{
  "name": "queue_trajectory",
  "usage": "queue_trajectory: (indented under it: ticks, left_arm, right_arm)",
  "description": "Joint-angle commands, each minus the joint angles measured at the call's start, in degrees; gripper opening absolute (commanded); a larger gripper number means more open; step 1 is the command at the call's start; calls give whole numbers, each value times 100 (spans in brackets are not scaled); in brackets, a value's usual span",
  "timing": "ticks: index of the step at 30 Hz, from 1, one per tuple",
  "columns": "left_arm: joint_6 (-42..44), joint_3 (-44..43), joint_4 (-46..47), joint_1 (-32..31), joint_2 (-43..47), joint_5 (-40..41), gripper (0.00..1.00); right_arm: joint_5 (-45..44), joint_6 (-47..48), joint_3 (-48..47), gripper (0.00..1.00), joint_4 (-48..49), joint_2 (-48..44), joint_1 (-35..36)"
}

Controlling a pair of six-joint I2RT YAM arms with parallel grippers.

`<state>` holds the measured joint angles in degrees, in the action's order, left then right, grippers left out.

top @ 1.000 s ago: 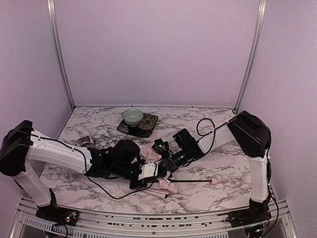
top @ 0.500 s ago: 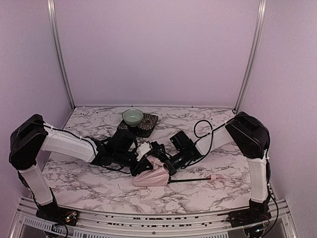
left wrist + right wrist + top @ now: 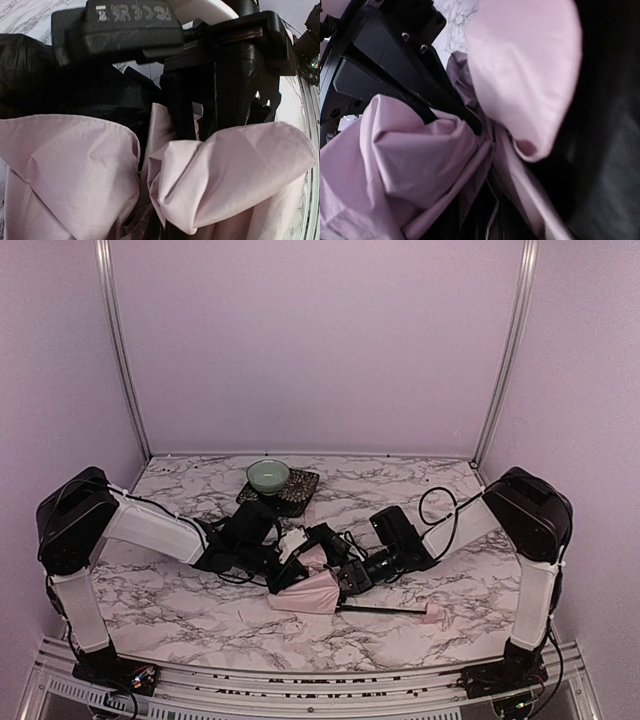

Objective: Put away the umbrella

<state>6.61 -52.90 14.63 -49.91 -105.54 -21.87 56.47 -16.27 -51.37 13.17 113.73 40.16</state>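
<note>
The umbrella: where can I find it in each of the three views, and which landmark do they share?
Top external: the umbrella lies mid-table between both arms, shaft pointing right.
Left wrist: the umbrella's pink fabric fills the lower half.
Right wrist: its pink fabric fills the left and upper middle.
Shared landmark: the marble table, a small patch at the top of both wrist views.

Toward eleven o'clock on the marble table (image 3: 430, 495) sits a pale green bowl (image 3: 268, 476), resting on a dark square mat (image 3: 302, 490) that juts out on its four o'clock side. Plain lilac walls (image 3: 320, 340) close in behind, with a metal post (image 3: 122, 350) in each back corner.
</note>
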Motion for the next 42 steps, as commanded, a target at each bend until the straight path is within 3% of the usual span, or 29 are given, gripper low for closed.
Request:
queue_trajectory:
  ticks: [1, 10, 13, 17, 22, 25, 26, 28, 29, 32, 35, 37, 42]
  left_arm:
    - [251, -313, -1412, 339, -682, 21, 0]
    - [210, -510, -1601, 376, -853, -373, 0]
    - [154, -580, -1673, 377, -930, -471, 0]
    - [169, -601, -1666, 385, -953, -557, 0]
    - [113, -655, -1683, 421, -986, -733, 0]
    - [112, -636, -1688, 421, -972, -772, 0]
    - [110, -627, -1684, 425, -974, -781, 0]
    - [112, -625, -1688, 422, -983, -813, 0]
    - [112, -631, -1684, 421, -986, -829, 0]
    - [112, -637, -1688, 428, -998, -874, 0]
    - [116, -638, -1704, 430, -1000, -942, 0]
    - [132, -634, -1719, 430, -991, -1029, 0]
    - [135, -622, -1723, 430, -877, -1103, 0]
  right_arm:
    - [-479, -755, 528, 32, 102, -443, -127]
    - [-2054, 24, 701, 37, -1009, -1868, -202]
    - [-2245, 107, 904, 39, -611, -2497, -173]
    - [-2154, 201, 1198, 56, 396, -2875, 203]
    - [-2109, 405, 696, 89, 518, -1983, 562]
    - [-2070, 378, 608, 92, 770, -1625, 563]
    - [-2092, 386, 584, 90, 808, -1543, 567]
    - [-2037, 361, 535, 79, 890, -1412, 563]
    - [-1964, 286, 538, 69, 1009, -1359, 563]
    - [-1868, 19, 641, 27, 1422, -1252, 551]
    - [-1879, -227, 751, 8, 1583, -1142, 477]
    - [-1826, -395, 789, 0, 1661, -1050, 403]
    - [-1489, -1205, 867, 0, 1920, -542, -131]
